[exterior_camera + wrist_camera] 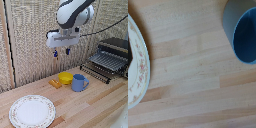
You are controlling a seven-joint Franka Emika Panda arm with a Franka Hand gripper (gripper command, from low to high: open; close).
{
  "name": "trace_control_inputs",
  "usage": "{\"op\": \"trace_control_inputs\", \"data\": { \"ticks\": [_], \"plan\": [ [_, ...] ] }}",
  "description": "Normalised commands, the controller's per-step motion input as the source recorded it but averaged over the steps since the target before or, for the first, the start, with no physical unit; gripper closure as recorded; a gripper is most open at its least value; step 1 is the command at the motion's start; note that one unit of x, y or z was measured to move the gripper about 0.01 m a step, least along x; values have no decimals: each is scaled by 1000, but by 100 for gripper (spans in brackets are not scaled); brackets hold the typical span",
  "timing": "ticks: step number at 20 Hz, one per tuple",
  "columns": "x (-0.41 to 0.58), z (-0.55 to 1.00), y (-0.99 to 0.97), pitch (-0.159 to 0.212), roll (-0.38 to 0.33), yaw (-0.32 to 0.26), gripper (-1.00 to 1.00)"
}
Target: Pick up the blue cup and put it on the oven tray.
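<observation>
Setting: pale wooden table (95, 107) backed by a woven reed wall (30, 40).
Plate (32, 111): white, patterned, laid flat at the exterior view's left; not needed for the task.
Yellow bowl (65, 77): set mid-table, an orange block (55, 83) just beside it.
Blue cup (78, 82): upright, touching the bowl, untouched by the arm.
Gripper (61, 52): hung well above the cup; fingers seen parted, nothing held.
Oven tray (106, 61): pulled out at the right, judged ready to receive the cup.
</observation>
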Motion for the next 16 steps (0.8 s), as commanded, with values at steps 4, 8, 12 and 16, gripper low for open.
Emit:
{"op": "trace_control_inputs", "data": {
  "ticks": [4, 8, 12, 16],
  "plan": [
    [-604, -179, -342, 21, 13, 0, -100],
    [-563, -185, -439, 23, 12, 0, -100],
    [-174, -221, -593, 2, 11, 24, -100],
    [19, -218, -725, 0, 19, 72, -100]
  ]
}}
